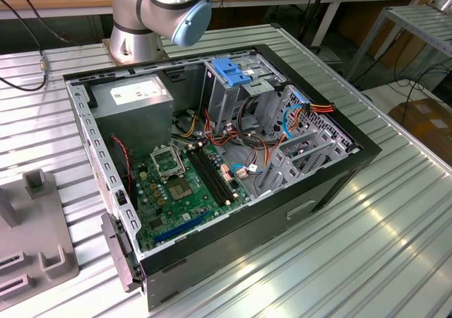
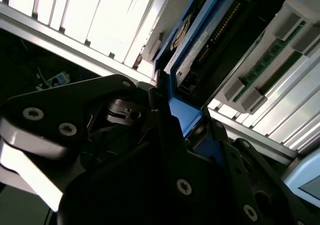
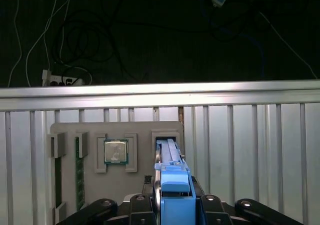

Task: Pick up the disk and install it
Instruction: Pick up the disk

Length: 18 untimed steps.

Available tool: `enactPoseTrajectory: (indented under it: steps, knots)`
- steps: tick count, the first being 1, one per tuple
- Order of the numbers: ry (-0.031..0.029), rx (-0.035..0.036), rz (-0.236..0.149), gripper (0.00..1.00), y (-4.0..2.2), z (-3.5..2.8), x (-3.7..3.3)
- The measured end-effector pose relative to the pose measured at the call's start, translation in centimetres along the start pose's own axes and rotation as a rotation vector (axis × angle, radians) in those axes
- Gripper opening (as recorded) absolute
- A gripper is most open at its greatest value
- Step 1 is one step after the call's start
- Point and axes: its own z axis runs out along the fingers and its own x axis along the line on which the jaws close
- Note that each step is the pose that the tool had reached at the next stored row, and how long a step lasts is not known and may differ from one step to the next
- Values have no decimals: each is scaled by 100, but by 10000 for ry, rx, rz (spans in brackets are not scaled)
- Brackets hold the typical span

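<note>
First wrist view: the disk [image 3: 167, 155] stands on edge with one blue side rail toward the camera. Its far end is at the dark slot of the grey holder [image 3: 115, 190]; whether it is seated there cannot be told. The gripper [image 3: 172, 201] is closed on the near, blue-railed end, and its black fingers [image 2: 160, 125] press both sides in the second wrist view. A processor chip [image 3: 115, 151] and a memory stick [image 3: 79, 172] occupy neighbouring pockets. Recommended: draw the disk along the slot's own line without tilt, so the rails cannot bind. Hold grip force steady, as plastic rails may slip. The open computer case [image 1: 233, 226] lies on the slatted table [image 1: 395, 247] in the exterior view.
</note>
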Motion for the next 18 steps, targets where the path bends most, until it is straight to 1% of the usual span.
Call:
enactPoseTrajectory:
  steps: [4,18]
  knots:
    - [0,0,0,37,0,-32,0]
    - [0,-1,0,37,3,-206,2]
